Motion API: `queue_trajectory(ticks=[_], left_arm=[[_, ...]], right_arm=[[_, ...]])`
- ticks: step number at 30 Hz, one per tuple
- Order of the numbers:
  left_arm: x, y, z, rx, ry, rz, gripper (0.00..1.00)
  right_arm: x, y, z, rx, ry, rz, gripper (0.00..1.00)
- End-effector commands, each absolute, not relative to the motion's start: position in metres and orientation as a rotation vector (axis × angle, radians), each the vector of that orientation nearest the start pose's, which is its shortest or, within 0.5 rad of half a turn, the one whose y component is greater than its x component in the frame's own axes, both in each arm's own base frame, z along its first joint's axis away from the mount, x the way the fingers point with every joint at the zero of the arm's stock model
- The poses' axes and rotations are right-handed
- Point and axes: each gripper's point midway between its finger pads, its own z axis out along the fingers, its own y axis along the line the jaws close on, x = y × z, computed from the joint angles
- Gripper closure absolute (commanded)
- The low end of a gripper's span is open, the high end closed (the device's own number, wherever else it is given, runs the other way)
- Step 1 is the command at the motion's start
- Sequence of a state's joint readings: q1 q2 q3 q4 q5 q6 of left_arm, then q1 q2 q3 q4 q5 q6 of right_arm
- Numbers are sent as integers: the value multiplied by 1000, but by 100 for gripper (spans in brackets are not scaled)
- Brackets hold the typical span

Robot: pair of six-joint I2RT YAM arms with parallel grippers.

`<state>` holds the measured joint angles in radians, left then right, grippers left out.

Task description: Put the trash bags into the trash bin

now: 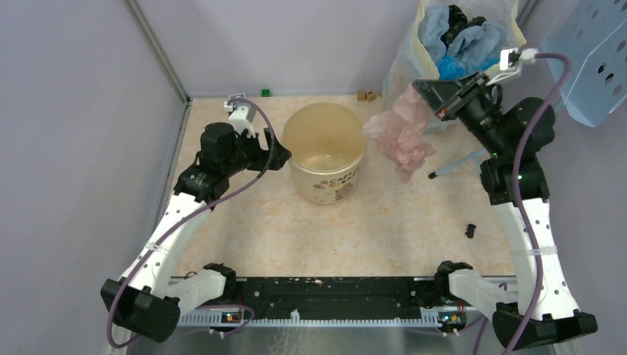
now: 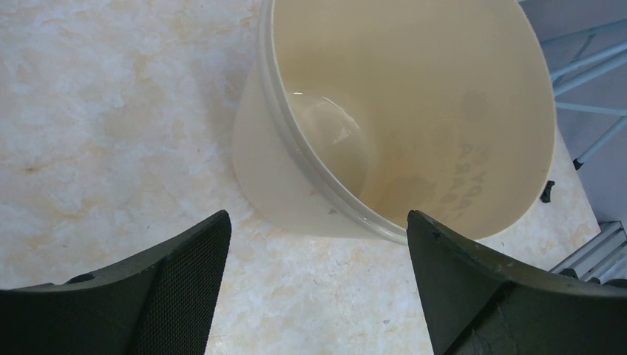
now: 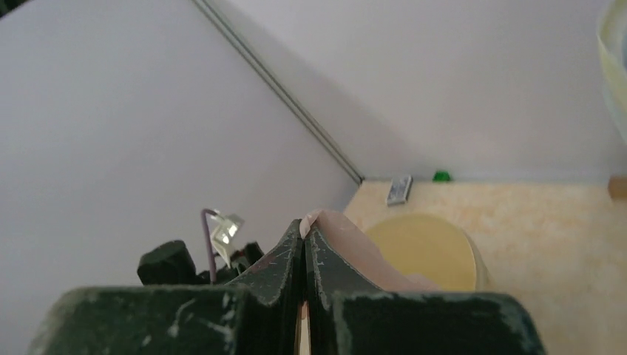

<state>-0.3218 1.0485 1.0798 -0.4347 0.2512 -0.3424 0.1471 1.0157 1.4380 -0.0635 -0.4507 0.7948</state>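
Note:
The cream-yellow trash bin (image 1: 325, 151) stands upright mid-table, empty, with "CAPYBARA" print on its near side. It fills the left wrist view (image 2: 414, 111) and shows in the right wrist view (image 3: 425, 251). My right gripper (image 1: 425, 92) is shut on the pale-pink trash bag (image 1: 403, 133), which hangs crumpled in the air just right of the bin's rim. In the right wrist view the pink plastic (image 3: 347, 240) is pinched between the closed fingers. My left gripper (image 1: 281, 157) is open and empty, beside the bin's left wall, its fingers (image 2: 177, 288) wide apart above the table.
A large whitish-yellow bag (image 1: 458, 44) with blue and black contents stands at the back right. A blue perforated panel (image 1: 599, 59) is at the far right. A small black piece (image 1: 470, 230) lies on the table right. Small green (image 1: 265, 92) and brown (image 1: 365, 95) items sit at the back wall.

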Motion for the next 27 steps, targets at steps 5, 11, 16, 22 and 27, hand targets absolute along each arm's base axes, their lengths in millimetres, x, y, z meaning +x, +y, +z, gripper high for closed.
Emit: queue_trajectory(ticks=[5,11,16,22,27], left_arm=[[339,-166,260,86,2030,-647,20],[372,-164,255,38,2042,-572,58],[398,-168,257,-6,2054,-551,92],[445,-160,278,-90,2006,-431,100],[482,-148,297,-108,1972,-299,100]], right_arm=[[289,124,421,227,1602,932,100],[295,129,347,268,1749,933,100],[296,137,325,229,1801,966,100],[294,148,295,164,1898,949,100],[286,170,281,61,2002,953,100]])
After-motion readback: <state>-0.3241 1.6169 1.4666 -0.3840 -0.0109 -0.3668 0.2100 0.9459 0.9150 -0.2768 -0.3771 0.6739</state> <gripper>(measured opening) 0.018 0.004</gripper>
